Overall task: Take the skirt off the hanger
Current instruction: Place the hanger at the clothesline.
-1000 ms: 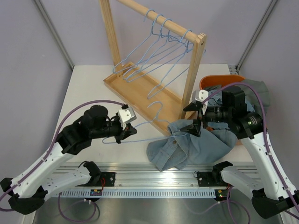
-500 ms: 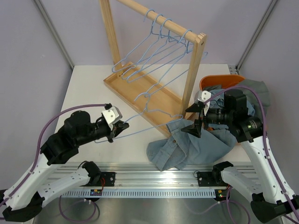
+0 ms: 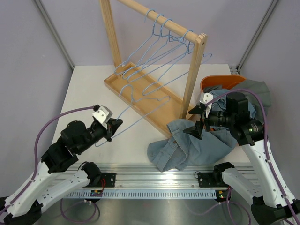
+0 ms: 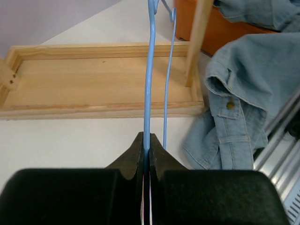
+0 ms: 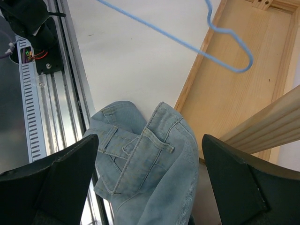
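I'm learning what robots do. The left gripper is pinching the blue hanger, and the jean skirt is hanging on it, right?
Not quite. The left gripper does pinch the blue hanger, but the skirt is off it, lying crumpled on the table. The top view shows it.

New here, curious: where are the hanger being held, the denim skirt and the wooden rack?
held hanger (image 4: 149,70): left wrist view, its wire
denim skirt (image 3: 197,145): top view, cloth middle
wooden rack (image 3: 194,75): top view, upright post
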You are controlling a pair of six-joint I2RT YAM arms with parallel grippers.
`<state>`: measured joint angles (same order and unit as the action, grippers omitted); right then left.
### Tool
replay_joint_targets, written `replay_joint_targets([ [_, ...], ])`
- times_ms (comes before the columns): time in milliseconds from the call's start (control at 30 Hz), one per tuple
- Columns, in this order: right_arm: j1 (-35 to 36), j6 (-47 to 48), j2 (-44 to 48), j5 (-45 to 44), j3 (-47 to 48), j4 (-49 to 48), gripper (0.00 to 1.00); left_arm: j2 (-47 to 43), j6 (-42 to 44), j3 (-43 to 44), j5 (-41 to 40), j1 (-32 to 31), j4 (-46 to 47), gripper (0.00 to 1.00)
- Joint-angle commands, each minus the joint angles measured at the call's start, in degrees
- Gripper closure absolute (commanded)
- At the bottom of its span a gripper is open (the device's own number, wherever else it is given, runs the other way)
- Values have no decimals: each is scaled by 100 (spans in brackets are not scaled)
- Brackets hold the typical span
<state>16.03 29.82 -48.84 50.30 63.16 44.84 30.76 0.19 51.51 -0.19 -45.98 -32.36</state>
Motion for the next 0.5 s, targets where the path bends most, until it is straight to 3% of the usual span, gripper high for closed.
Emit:
replay_joint_targets([
  [0,-56,-82,68,-108,-23,-107,1,-176,-413,-167,-1131,36,590,100],
  [133,-56,-47,32,-152,21,-107,1,-237,-747,-343,-1816,36,713,100],
  [467,-100,-196,32,-161,-23,-265,0,-1,-1671,-686,-2583,159,1109,100],
])
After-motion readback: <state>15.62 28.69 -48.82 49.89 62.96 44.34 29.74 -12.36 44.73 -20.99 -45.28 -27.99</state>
